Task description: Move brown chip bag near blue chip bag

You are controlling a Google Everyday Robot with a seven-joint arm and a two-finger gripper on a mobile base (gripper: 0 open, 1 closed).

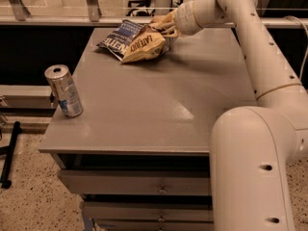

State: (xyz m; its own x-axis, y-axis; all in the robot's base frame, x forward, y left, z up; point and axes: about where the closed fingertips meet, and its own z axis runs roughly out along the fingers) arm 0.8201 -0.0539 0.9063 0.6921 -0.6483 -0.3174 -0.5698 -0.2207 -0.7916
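Observation:
The brown chip bag (145, 45) lies at the far middle of the grey table (159, 100), its left end resting against and partly over the blue chip bag (119, 38). The blue bag lies flat just to its left, near the far left corner. My gripper (166, 27) is at the brown bag's upper right end, at the far edge of the table, and is opening at that end. The white arm reaches in from the right.
A silver and blue drink can (64, 91) stands upright near the table's left front edge. Drawers (144, 186) sit under the table front. A rail and window frame (91, 4) run behind the table.

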